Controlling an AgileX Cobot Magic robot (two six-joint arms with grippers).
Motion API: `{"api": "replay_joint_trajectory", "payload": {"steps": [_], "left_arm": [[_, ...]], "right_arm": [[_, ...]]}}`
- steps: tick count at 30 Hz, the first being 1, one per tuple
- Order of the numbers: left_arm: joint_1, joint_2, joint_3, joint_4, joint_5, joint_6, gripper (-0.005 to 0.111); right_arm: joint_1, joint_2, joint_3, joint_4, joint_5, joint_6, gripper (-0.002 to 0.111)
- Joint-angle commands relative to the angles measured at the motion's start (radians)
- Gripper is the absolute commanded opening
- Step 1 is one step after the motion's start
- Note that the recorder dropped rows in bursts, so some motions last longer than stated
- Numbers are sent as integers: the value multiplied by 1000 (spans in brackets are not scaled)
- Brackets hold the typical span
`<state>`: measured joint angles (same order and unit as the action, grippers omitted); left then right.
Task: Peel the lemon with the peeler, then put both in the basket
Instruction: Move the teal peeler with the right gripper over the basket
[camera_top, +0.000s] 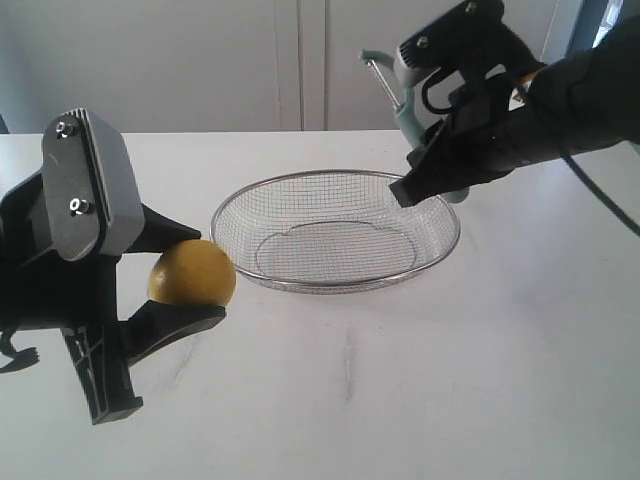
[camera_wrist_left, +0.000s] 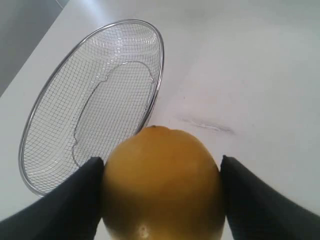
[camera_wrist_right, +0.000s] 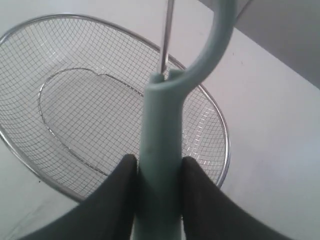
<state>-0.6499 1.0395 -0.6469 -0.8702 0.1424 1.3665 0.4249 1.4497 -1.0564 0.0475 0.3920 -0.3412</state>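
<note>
Two left gripper (camera_top: 207, 275) fingers pinch the lemon (camera_wrist_left: 162, 185), at eight o'clock of the empty basket (camera_top: 335, 173). The right gripper (camera_wrist_right: 159, 161) clamps the peeler (camera_wrist_right: 160, 115) handle above the basket's two o'clock rim. Blade pressure could squirt the round lemon free.

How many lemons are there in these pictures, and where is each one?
1. The lemon is gripped in the left pincer, beside the basket and outside it. None seems hidden.

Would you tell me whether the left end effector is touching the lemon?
Touching. In the left wrist view, both fingers of the left end effector press against the lemon.
</note>
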Motion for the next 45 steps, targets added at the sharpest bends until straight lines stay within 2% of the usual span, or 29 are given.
{"api": "replay_joint_trajectory", "payload": {"steps": [1, 4, 7, 11, 18, 33, 45], "left_arm": [[-1, -4, 5, -31, 7, -4, 0], [-1, -4, 5, -31, 7, -4, 0], [-1, -4, 5, -31, 7, -4, 0], [-1, -4, 5, -31, 7, -4, 0], [-1, -4, 5, -31, 7, -4, 0], [-1, -4, 5, -31, 7, -4, 0], [-1, -4, 5, -31, 5, -4, 0]], "right_arm": [[-7, 91, -49, 2, -57, 33, 0], [-7, 151, -63, 2, -128, 39, 0], [-7, 250, -63, 2, -272, 39, 0], [-7, 351, -63, 2, -335, 39, 0], [-7, 428, -63, 4, -269, 54, 0], [-7, 428, -63, 4, -149, 121, 0], [-7, 428, -63, 4, -167, 121, 0]]}}
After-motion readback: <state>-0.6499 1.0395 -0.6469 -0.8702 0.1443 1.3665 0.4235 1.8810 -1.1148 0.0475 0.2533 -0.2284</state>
